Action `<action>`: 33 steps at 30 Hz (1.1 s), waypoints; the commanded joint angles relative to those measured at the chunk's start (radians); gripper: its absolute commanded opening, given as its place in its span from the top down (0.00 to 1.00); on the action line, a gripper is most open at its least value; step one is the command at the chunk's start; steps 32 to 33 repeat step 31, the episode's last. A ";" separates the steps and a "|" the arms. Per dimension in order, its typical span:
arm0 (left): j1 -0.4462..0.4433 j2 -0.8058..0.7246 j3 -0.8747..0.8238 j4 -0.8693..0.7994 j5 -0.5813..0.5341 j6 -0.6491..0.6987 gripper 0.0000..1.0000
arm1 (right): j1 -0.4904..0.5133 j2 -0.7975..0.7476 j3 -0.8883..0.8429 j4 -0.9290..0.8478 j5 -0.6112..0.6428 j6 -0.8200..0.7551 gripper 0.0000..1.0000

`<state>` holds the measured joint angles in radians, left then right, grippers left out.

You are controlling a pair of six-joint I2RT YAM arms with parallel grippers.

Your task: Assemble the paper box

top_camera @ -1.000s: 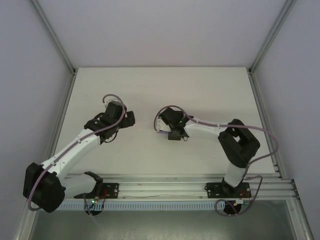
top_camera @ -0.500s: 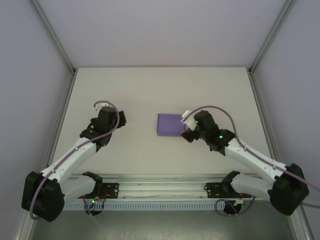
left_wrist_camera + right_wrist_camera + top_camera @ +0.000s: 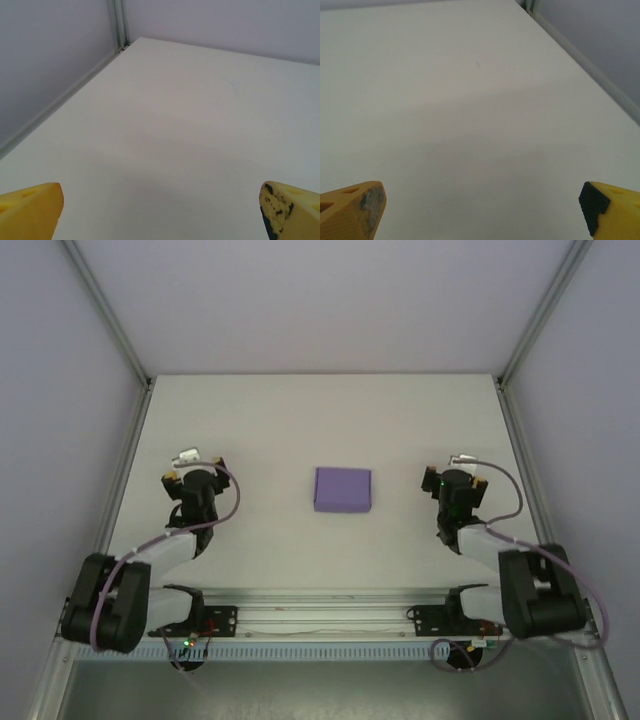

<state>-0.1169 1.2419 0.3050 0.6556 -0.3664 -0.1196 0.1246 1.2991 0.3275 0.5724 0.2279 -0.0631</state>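
The paper box (image 3: 343, 489), a small closed purple rectangular box, lies flat in the middle of the white table (image 3: 320, 420). My left gripper (image 3: 192, 474) is well to the box's left, open and holding nothing. My right gripper (image 3: 457, 478) is about as far to its right, also open and holding nothing. In the left wrist view, my left gripper (image 3: 160, 215) has its yellow fingertips (image 3: 31, 209) spread wide over bare table. In the right wrist view, the right gripper (image 3: 481, 215) has its fingertips (image 3: 610, 209) just as far apart above bare table.
Aluminium frame posts (image 3: 120, 470) run along the table's left and right edges (image 3: 530, 470), with grey walls behind. The mounting rail (image 3: 320, 612) with both arm bases lies along the near edge. A post stands in the far corner (image 3: 120, 25).
Both arms have drawn back from the centre to their own sides and folded up. The right gripper has left the box, which now lies uncovered and untouched.
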 commanded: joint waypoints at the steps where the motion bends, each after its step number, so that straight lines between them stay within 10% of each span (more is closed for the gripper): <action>1: 0.018 0.042 -0.056 0.252 0.073 0.102 0.00 | -0.016 0.077 0.034 0.222 -0.070 -0.008 0.00; 5: 0.102 0.158 -0.121 0.487 0.135 0.066 0.00 | -0.058 0.116 0.090 0.138 -0.145 0.019 0.00; 8: 0.149 0.312 -0.144 0.720 0.205 0.055 0.00 | -0.105 0.225 -0.046 0.512 -0.198 0.053 0.00; 11: 0.154 0.230 -0.070 0.444 0.203 0.027 0.00 | -0.128 0.172 0.062 0.205 -0.217 0.079 0.00; 15: 0.140 0.256 0.016 0.316 0.237 0.061 0.00 | -0.148 0.189 0.068 0.229 -0.176 0.116 0.00; 33: 0.132 0.266 0.011 0.350 0.230 0.074 0.00 | -0.146 0.198 0.065 0.251 -0.213 0.098 0.00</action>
